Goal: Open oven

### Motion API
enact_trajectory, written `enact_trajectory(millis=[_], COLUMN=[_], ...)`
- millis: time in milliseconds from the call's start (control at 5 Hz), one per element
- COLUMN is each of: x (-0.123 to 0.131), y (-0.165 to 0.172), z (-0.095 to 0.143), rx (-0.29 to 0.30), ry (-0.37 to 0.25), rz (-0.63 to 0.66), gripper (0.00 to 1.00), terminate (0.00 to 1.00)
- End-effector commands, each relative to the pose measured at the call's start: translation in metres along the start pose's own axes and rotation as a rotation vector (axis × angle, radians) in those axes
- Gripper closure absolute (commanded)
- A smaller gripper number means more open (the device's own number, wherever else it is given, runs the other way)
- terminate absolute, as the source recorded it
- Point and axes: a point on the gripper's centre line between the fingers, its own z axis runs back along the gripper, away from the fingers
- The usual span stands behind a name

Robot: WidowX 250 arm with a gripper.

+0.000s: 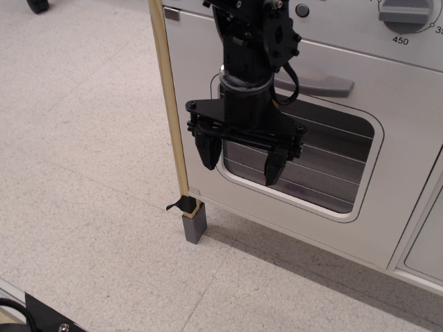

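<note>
Oven (387,228) door shut. Fingers (241,158) spread wide, empty, hanging before the window. Handle (320,85) lies at 1 o'clock from them, long axis near horizontal.

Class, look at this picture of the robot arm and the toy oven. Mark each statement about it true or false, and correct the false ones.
1. The oven door is shut. True.
2. The gripper is clamped on the grey bar handle. False: its jaws are open and empty, hanging in front of the window, below the handle.
3. A grey numbered dial sits at the oven's top right. True.
4. The wooden edge strip runs along the oven's right side. False: it runs down the left edge.
5. The oven's grey foot stands on the floor. True.
</note>
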Motion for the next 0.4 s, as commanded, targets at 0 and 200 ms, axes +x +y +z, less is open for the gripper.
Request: enact_trajectory(millis=[0, 200], x=[0.0, 0.015], y=[0.0, 0.011], z=[0.0, 0.005], rx=[0.0, -0.061], ry=[0.0, 0.007], rz=[0.0, 0.258], gripper=[0.0, 0.0], terminate=[0.0, 0.0])
